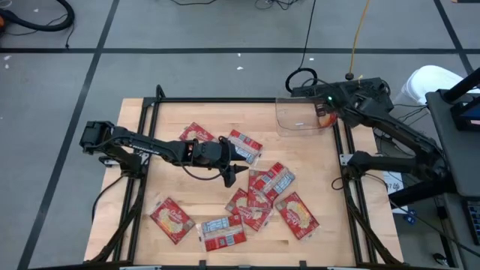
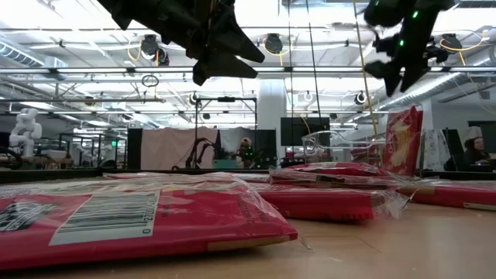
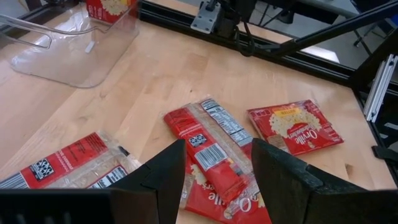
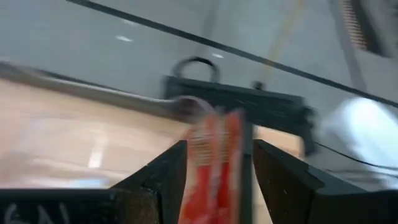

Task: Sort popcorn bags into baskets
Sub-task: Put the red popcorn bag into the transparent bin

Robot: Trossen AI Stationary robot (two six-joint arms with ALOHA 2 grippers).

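Note:
Several red popcorn bags lie flat on the wooden table: two at the far middle [image 1: 197,136] [image 1: 244,145], a overlapping cluster [image 1: 268,184] at the centre right, and others by the near edge [image 1: 172,219] [image 1: 223,232]. My left gripper [image 1: 234,176] [image 3: 217,149] hangs open above the cluster, over a bag lying label-up [image 3: 214,140]. The clear basket [image 1: 296,120] [image 3: 74,56] stands at the far right corner. One bag [image 2: 403,143] [image 4: 214,162] stands on end in it, leaning on its wall. My right gripper [image 2: 395,74] [image 4: 217,146] is open just above that bag, clear of it.
Black frame rails [image 1: 225,100] border the table, and the right arm's mount [image 1: 352,159] sits at the right edge. Bare wood [image 1: 225,116] lies between the far bags and the far rail. A person [image 2: 473,147] shows far off in the room.

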